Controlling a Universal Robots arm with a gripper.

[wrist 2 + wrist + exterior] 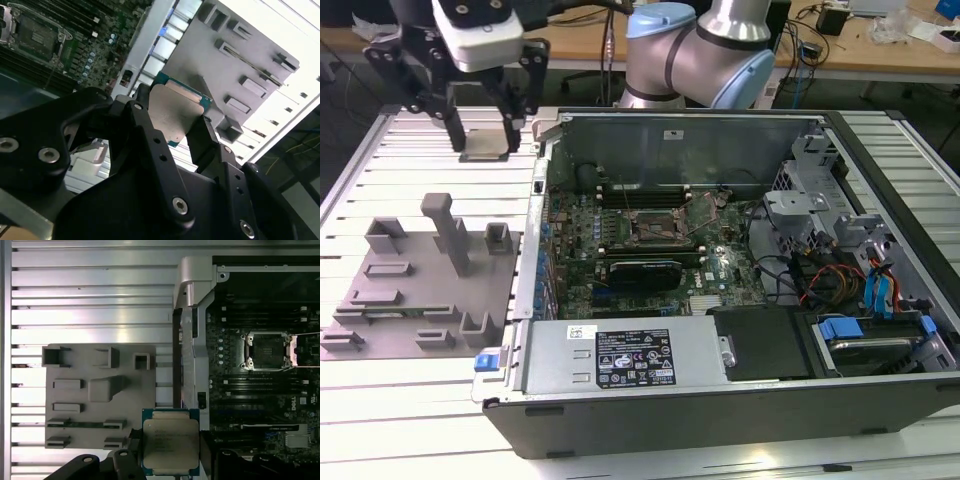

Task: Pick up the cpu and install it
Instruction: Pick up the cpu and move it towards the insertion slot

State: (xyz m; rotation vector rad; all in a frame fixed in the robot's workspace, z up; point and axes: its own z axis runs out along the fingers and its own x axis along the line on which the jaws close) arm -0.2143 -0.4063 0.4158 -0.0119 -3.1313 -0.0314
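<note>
Slatted aluminium bench [420, 385]: grey fixture plate [415, 290] near its edge at the exterior view's left, open computer case [720, 400] beside it, end effector [483, 135] clamping cpu [171, 442] above; wooden desks [860, 50] behind.

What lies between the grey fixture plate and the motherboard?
In the first wrist view, the computer case's metal wall and a strip of slatted table lie there.

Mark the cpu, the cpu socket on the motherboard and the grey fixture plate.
cpu [171, 442]: first wrist view, middle of its silver metal top.
socket [266, 351]: first wrist view, dark centre inside the metal frame.
fixture plate [135, 395]: first wrist view, bare flat patch.
</note>
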